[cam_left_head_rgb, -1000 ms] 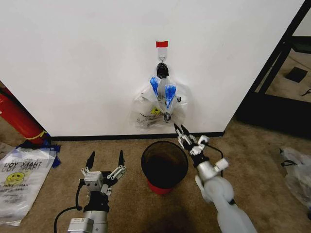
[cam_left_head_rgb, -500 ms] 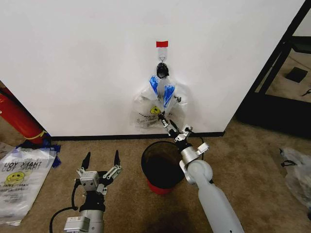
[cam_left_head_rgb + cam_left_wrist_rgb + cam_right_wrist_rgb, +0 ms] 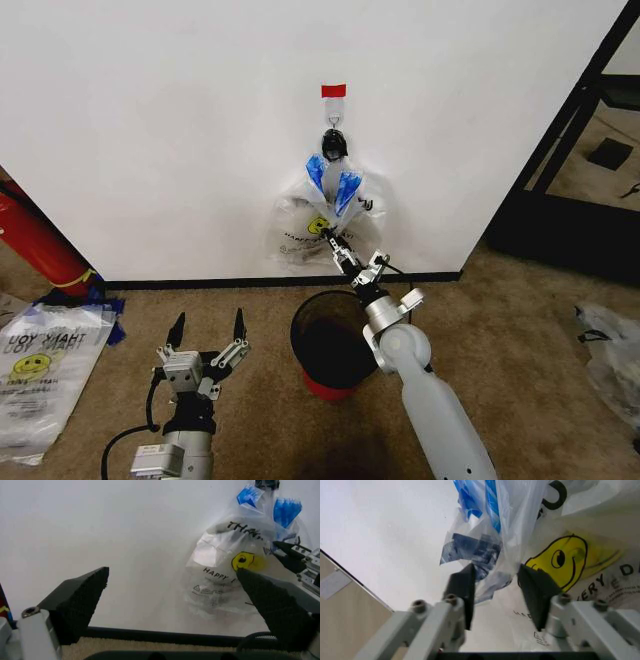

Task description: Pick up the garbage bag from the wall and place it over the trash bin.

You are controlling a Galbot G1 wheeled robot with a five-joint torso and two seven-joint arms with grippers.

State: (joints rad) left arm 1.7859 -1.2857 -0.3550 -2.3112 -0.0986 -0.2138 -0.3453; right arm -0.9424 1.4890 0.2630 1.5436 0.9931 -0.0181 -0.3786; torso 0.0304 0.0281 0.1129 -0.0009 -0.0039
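Wall (image 3: 150, 120) is filling my head view, with the garbage bag (image 3: 322, 215) hanging from its hook just above the trash bin (image 3: 338, 340). I'm holding the right gripper (image 3: 331, 237) against the bag, jaws narrowly parted around a plastic fold. The left gripper (image 3: 208, 328) is waiting, jaws wide.
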